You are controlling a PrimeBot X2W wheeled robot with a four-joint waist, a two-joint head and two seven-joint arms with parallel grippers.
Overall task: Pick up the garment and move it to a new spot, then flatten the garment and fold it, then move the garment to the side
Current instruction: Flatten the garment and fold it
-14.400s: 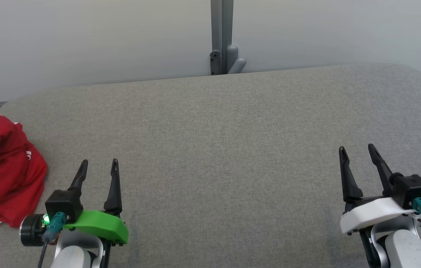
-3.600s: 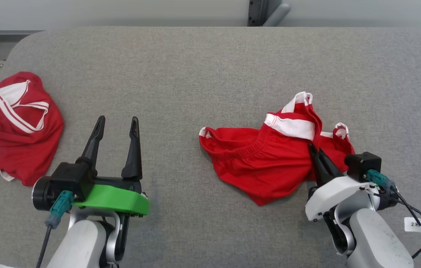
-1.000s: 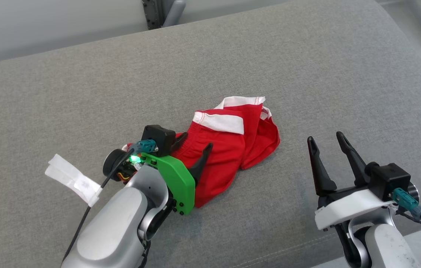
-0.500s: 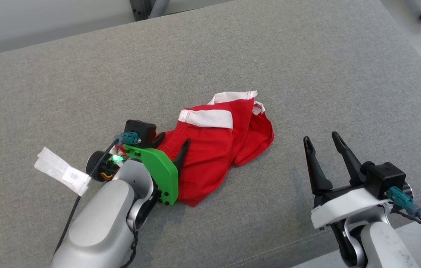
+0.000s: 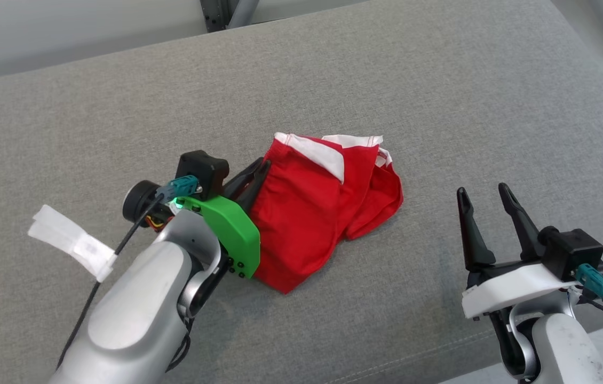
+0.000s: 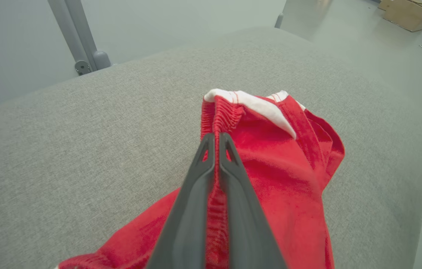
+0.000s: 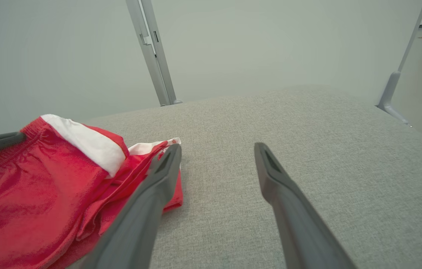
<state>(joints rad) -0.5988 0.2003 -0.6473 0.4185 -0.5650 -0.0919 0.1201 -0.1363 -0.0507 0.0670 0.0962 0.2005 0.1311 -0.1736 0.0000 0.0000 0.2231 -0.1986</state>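
The garment (image 5: 315, 208) is a pair of red shorts with white panels, bunched on the grey cushioned surface (image 5: 387, 80). My left gripper (image 5: 261, 166) is shut on its elastic waistband, which is lifted above the surface. In the left wrist view the two dark fingers (image 6: 199, 164) pinch the ribbed red band of the garment (image 6: 282, 168). My right gripper (image 5: 485, 193) stands open to the right of the cloth, holding nothing. In the right wrist view the garment (image 7: 46, 179) lies left of the open right gripper (image 7: 216, 147).
The grey surface's right edge (image 5: 600, 80) drops to the floor. A metal post (image 5: 221, 13) stands behind the far edge. A white tag (image 5: 69, 242) hangs on my left arm's cable.
My left gripper has shut on the waistband and raised it, so the cloth now stands up from the surface. The right gripper stays open.
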